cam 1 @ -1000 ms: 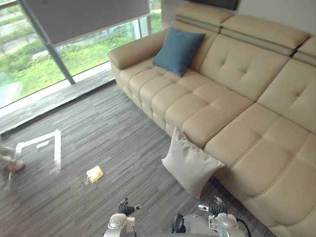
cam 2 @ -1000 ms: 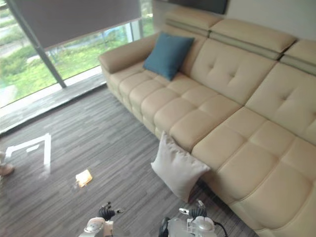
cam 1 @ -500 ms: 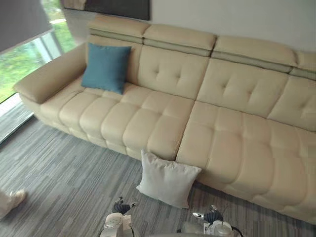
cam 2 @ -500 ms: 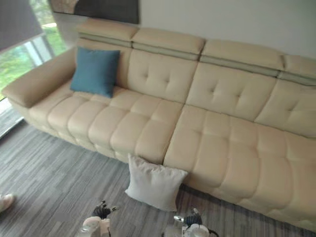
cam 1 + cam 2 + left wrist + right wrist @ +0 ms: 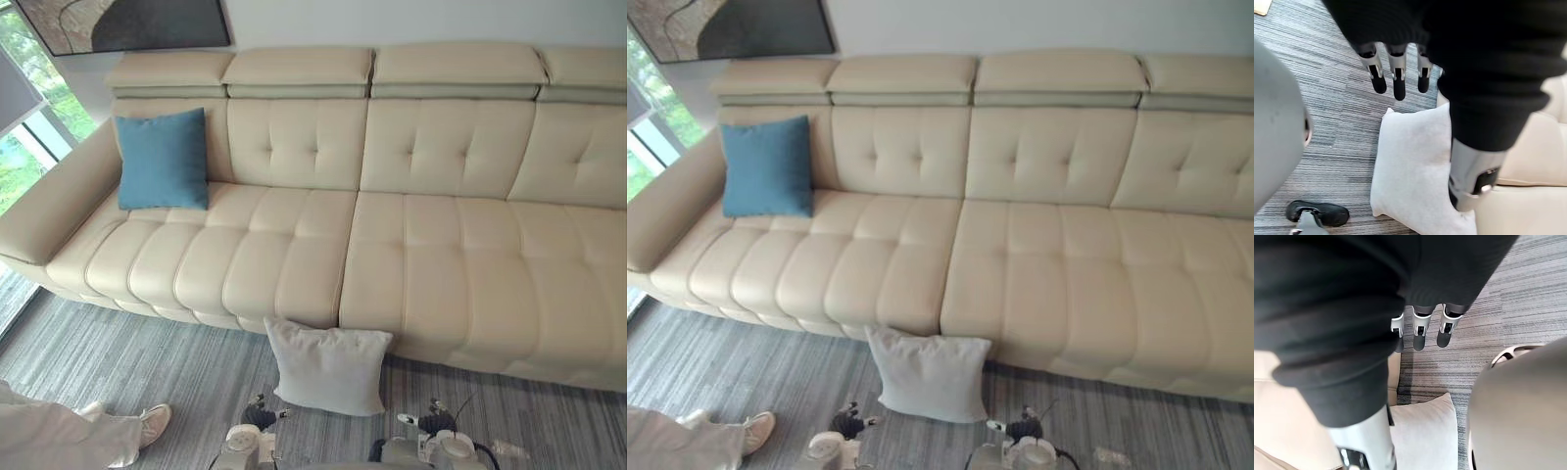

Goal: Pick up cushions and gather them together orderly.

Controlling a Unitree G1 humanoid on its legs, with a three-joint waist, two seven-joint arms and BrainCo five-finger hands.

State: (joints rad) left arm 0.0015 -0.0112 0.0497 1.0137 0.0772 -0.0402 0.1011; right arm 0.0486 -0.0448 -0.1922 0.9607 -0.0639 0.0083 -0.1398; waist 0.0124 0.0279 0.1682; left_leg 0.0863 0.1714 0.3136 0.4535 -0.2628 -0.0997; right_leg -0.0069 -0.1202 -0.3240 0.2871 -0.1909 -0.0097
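A light grey cushion (image 5: 328, 367) stands on the carpet, leaning against the front of the long beige sofa (image 5: 411, 245). A blue cushion (image 5: 162, 160) sits upright on the sofa's left end, against the backrest and next to the armrest. My left hand (image 5: 1396, 78) hangs over the carpet just short of the grey cushion (image 5: 1415, 166), fingers straight and holding nothing. My right hand (image 5: 1420, 333) hangs the same way, open and empty, with a corner of the grey cushion (image 5: 1427, 435) beside it.
A person's leg and pale shoe (image 5: 147, 426) lie on the striped grey carpet (image 5: 98, 352) at the lower left. A framed picture (image 5: 118, 22) hangs above the sofa's left end. A window (image 5: 24, 127) is at the far left.
The camera has swung to the right, so the sofa now faces me square on and the window has slid off to the left. More of the person's leg has come into view. The cushions stay put.
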